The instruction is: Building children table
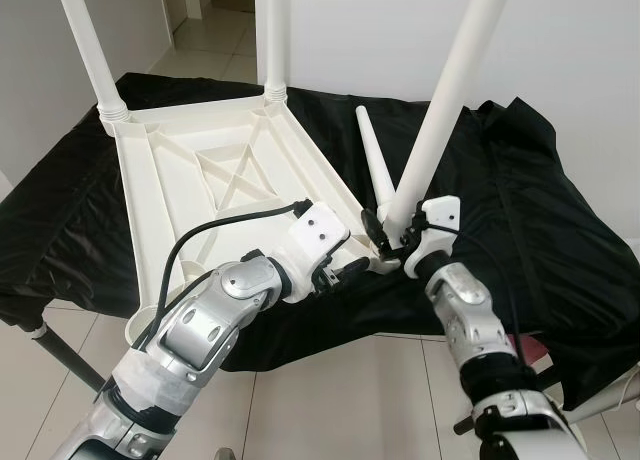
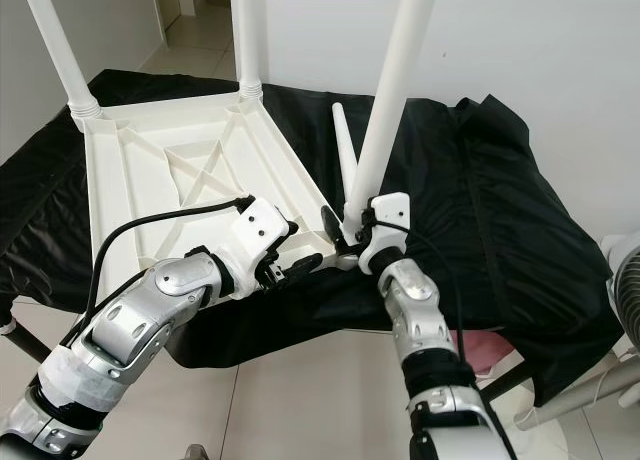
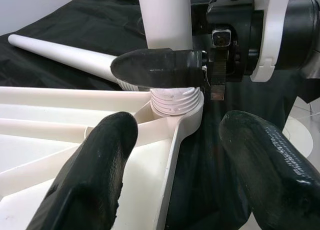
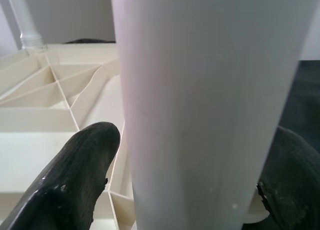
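The right gripper (image 1: 392, 242) is open around the base of a white table leg (image 1: 450, 100), which leans away to the robot's right as it rises from the near right corner of the upturned white tabletop (image 1: 190, 180). The right wrist view shows the leg (image 4: 210, 105) close up between the two black fingers (image 4: 75, 180), with the ribbed underside of the tabletop (image 4: 45, 105) behind. The left wrist view shows what the head views cannot: the leg's threaded end (image 3: 175, 100) seated in the corner socket, a right finger across it, and the left gripper (image 3: 175, 165) spread wide, holding nothing, just short of that corner.

Both silver forearms reach forward and inward, the left one bent at the elbow with its gripper (image 1: 345, 272) at the tabletop's near edge, the right nearly straight up to the leg.

The tabletop lies on a surface covered by a black cloth (image 1: 520, 200). Two other legs (image 1: 88, 50) stand upright at its far corners, and a loose leg (image 1: 375, 160) lies on the cloth just beside the leaning one. The tabletop's near corner hangs over the cloth's front edge above the tiled floor (image 1: 330, 400).
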